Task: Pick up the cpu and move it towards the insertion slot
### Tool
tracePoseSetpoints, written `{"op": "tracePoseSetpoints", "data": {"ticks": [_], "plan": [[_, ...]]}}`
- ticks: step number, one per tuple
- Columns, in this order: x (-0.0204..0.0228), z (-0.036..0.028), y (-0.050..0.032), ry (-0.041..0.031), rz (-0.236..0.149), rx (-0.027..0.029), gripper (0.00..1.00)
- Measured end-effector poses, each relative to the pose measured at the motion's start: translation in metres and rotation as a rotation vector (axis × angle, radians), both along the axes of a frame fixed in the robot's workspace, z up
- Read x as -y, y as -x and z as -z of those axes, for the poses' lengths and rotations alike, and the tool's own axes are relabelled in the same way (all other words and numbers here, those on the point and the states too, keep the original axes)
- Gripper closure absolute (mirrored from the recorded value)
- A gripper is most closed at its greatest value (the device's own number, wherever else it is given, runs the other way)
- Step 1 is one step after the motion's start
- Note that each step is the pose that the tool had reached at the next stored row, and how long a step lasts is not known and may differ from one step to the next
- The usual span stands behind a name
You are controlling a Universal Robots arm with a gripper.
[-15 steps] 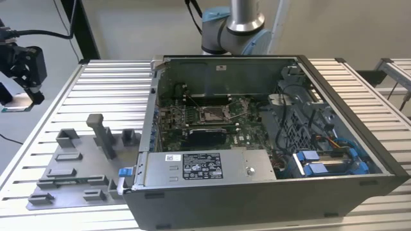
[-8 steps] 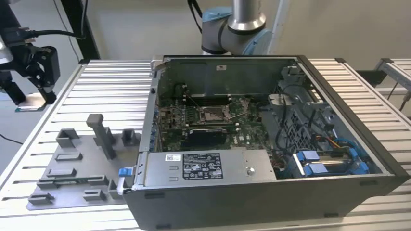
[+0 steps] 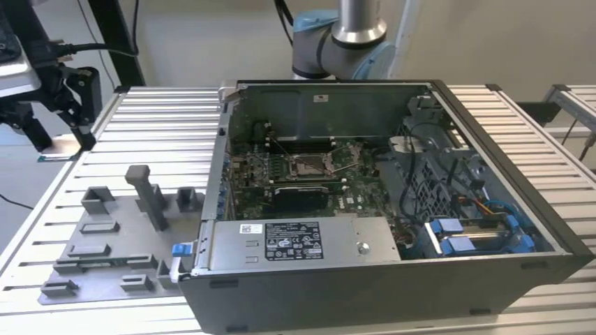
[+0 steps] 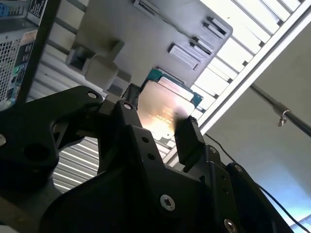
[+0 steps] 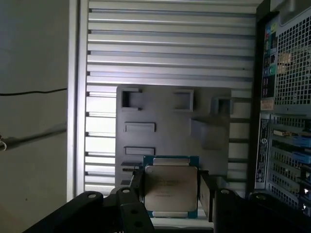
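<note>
— Over at the exterior view's left, near the table's (image 3: 139,125) edge, is that the gripper (image 3: 60,143)?
— Yes. It is clamped on the cpu (image 3: 58,145), one black finger against each of two opposite sides, and holds it clear of the table.
— How does the cpu sit?
— Flat between the fingers (image 5: 137,187) in the first wrist view, silvery top toward the camera, a bluish-green rim showing at its corners. The second wrist view shows the same grip on the cpu (image 4: 160,109) from a slanted angle, with glare across its top.
— What lies behind it there?
— A grey tray (image 5: 170,104) with shallow pockets, resting on the slatted table; it shows in both wrist views.
— And the slot?
— The slot (image 3: 308,165) sits on the board (image 3: 354,199) inside the open case (image 3: 391,272), at the middle of the exterior view, its metal frame shiny.
— Close to the cpu?
— Well apart. The case's side wall stands between them.
</note>
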State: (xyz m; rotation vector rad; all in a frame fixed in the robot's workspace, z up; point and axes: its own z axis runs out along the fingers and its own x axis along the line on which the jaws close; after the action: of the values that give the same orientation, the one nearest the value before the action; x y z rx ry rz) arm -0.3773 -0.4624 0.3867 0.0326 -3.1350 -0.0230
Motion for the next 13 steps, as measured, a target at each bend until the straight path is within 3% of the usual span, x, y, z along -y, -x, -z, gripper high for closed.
{"op": "tracePoseSetpoints", "data": {"ticks": [13], "plan": [[0.0000,0.0000,-0.0292,0.0000,0.000,0.0000,1.00]]}}
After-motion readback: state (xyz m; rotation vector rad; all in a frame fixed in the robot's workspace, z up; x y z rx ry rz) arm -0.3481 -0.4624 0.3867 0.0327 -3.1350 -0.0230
